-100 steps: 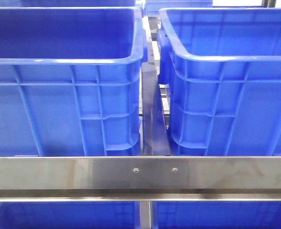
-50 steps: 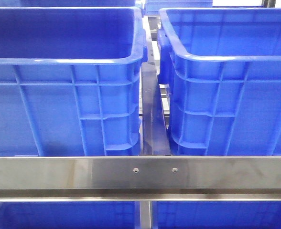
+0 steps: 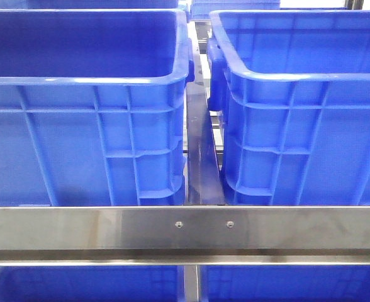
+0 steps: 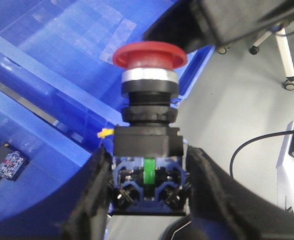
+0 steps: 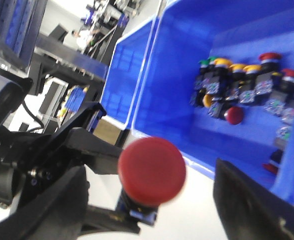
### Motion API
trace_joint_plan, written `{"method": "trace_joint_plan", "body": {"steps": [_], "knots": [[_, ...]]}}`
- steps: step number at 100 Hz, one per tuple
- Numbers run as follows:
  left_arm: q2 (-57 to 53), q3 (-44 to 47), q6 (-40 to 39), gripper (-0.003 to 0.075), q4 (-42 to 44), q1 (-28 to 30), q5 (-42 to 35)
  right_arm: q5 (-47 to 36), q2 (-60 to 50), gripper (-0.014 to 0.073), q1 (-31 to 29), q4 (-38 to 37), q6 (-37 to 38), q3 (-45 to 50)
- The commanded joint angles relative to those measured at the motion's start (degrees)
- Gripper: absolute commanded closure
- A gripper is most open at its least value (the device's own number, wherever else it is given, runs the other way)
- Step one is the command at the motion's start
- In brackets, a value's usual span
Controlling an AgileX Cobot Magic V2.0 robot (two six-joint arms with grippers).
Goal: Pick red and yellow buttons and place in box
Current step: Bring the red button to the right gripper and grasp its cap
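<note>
The left gripper is clamped on a red mushroom-capped push button with a black body, held outside the large blue ribbed plastic crate. The right gripper is spread apart, with that button between its jaws.

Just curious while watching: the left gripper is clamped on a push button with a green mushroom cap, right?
Not quite. The left gripper is shut on the push button, but its mushroom cap is red, not green, as the left wrist view shows. Only a small part inside the base is green.
</note>
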Motion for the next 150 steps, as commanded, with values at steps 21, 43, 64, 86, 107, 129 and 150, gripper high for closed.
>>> {"method": "trace_joint_plan", "body": {"steps": [21, 43, 64, 86, 107, 129, 150], "knots": [[-1.7, -1.8, 0.0, 0.0739, -2.0, -0.4, -2.9, 1.2, 2.9, 0.017, 3.0, 4.0, -1.1, -5.1], [-1.7, -1.8, 0.0, 0.0739, -2.0, -0.4, -3.0, 1.7, 2.9, 0.044, 3.0, 3.9, -1.1, -5.1], [-1.7, -1.8, 0.0, 0.0675, -2.0, -0.4, -2.9, 1.8, 2.9, 0.0452, 3.0, 3.8, -1.1, -5.1], [-1.7, -1.8, -0.2, 0.029, -2.0, -0.4, -3.4, 1.8, 2.9, 0.0452, 3.0, 3.8, -1.1, -5.1], [-1.9, -1.8, -0.3, 0.0225, -2.0, -0.3, -4.6, -0.1, 2.9, 0.0452, 2.6, 3.7, -2.4, -5.1], [-2.4, -1.8, -1.6, 0.0225, -1.7, 1.1, -6.6, -2.0, 2.9, 0.0452, -0.9, 3.3, -4.1, -5.1], [-5.2, 1.2, -4.3, 0.0225, -1.7, 8.7, -9.2, -1.9, 2.9, 0.0452, -5.9, 1.3, -4.2, -5.1]]}}
